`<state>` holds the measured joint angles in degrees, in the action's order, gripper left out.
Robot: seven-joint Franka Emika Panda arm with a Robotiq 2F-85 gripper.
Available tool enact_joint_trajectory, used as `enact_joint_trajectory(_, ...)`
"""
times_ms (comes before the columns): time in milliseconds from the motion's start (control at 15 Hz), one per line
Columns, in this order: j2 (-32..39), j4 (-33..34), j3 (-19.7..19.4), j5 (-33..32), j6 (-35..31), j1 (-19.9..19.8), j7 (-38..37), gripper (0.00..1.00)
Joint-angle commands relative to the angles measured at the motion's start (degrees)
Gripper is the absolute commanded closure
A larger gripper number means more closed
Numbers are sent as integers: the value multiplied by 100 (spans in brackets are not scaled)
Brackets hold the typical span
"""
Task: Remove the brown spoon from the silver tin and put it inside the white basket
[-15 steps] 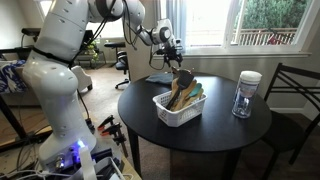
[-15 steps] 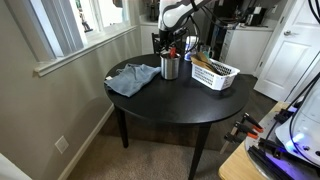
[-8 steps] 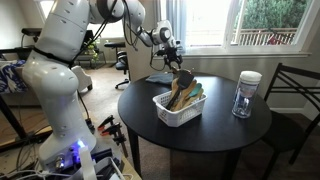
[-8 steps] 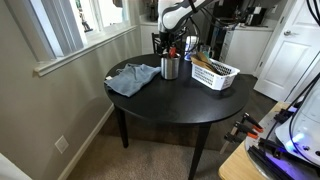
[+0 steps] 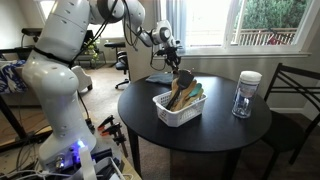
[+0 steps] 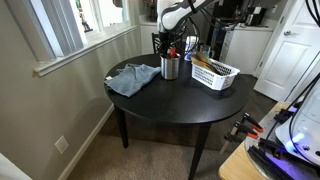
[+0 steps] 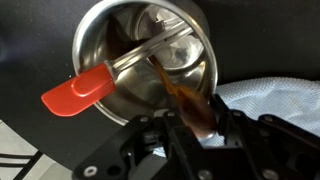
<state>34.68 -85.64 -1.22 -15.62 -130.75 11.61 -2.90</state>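
Observation:
The silver tin (image 7: pixel 92 30) fills the wrist view and stands on the round black table in an exterior view (image 6: pixel 170 68). The brown spoon (image 7: pixel 190 105) leans out of it, its dark rounded end between my fingers. My gripper (image 7: pixel 195 125) hangs straight above the tin in one exterior view (image 6: pixel 169 47) (image 5: pixel 172 50), and its jaws are closing on the spoon's end from both sides. A red spatula (image 7: pixel 75 92) and a metal utensil (image 7: pixel 160 48) also stand in the tin. The white basket (image 6: pixel 222 78) (image 5: pixel 178 115) sits beside the tin with pale wooden utensils in it.
A crumpled blue-grey cloth (image 6: pixel 133 78) lies on the table next to the tin, on the side away from the basket. A clear jar with a white lid (image 5: pixel 245 95) stands near the table edge. A dark chair (image 5: pixel 295 90) is behind the jar.
The jaws have closed in on the spoon's end. The arm and everything on the table stay where they were.

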Motion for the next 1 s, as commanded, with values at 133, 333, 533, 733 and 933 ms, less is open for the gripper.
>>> enact_joint_trajectory(133,12,65,-2,-275,62,33,103,75)
enact_joint_trajectory(333,-92,13,-48,-450,73,71,84,78)
enact_joint_trajectory(533,-232,8,-171,-851,87,142,42,90)
enact_joint_trajectory(733,-427,0,-313,-1306,135,216,1,93)
enact_joint_trajectory(933,-566,13,-383,-1612,165,240,-47,93)
